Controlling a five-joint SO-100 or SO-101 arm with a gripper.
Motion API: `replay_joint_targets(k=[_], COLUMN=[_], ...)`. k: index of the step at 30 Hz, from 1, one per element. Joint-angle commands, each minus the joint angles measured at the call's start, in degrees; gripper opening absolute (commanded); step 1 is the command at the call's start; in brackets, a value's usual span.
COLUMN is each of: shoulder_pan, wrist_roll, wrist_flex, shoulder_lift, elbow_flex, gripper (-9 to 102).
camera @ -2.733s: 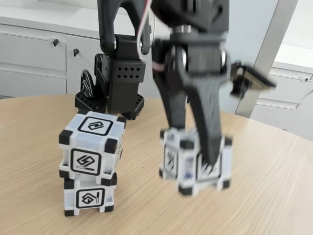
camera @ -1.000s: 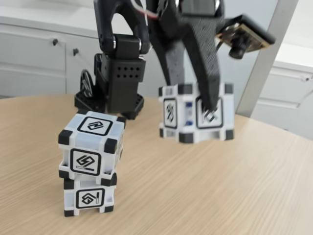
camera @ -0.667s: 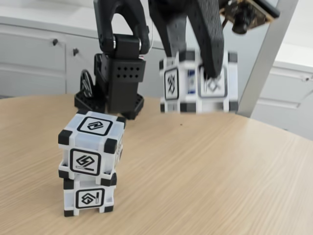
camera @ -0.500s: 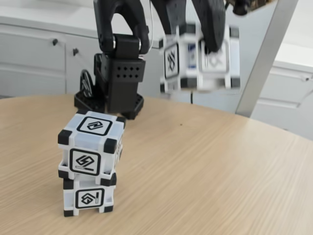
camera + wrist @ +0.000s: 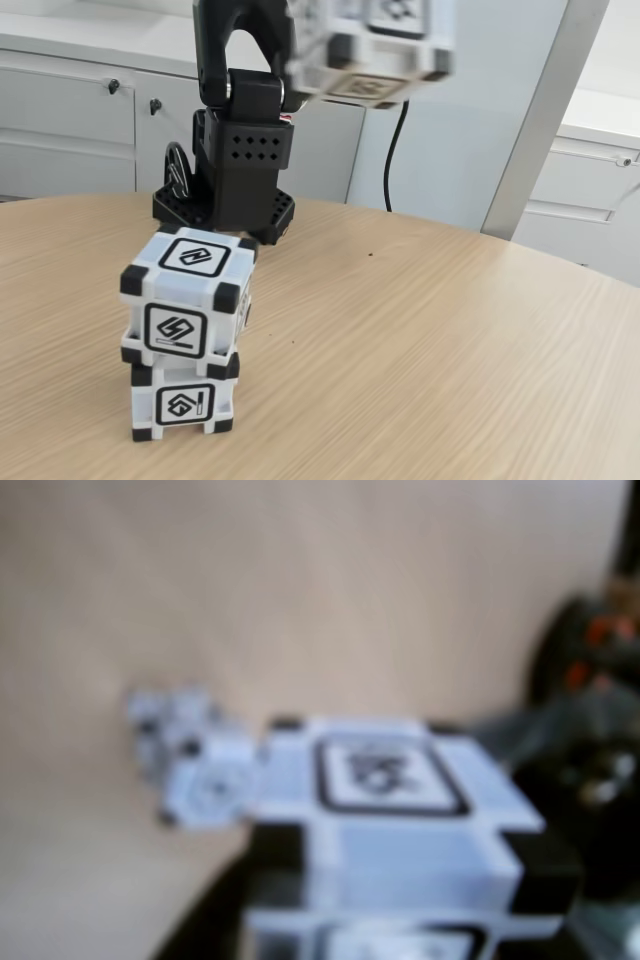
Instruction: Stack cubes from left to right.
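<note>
third cube [image 5: 372,45] sits high in the fixed view, above and right of the two-cube stack [image 5: 185,335] on the wooden table [image 5: 420,380], blurred. in the wrist view the cube [image 5: 400,820] fills the foreground, with the stack [image 5: 190,770] small beside its left edge. gripper fingers hidden; the cube is held. arm base [image 5: 235,170] stands behind the stack.

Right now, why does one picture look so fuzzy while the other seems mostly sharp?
In the fixed view, the stack and table are crisp under soft, even light; just the lifted cube at the top edge is smeared. The wrist view is soft all over: the held cube and the stack far below are both blurred.
</note>
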Motion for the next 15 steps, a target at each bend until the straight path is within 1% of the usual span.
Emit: replay_joint_targets(k=[1, 7, 15], shoulder_pan=[5.5, 11.8, 15.5], wrist_roll=[-1.8, -5.9, -7.6], wrist_flex=[0.3, 0.2, 0.2], shoulder_lift=[0.8, -0.4, -0.4], elbow_flex=[-2.6, -2.1, -1.9], gripper=[15, 15, 15])
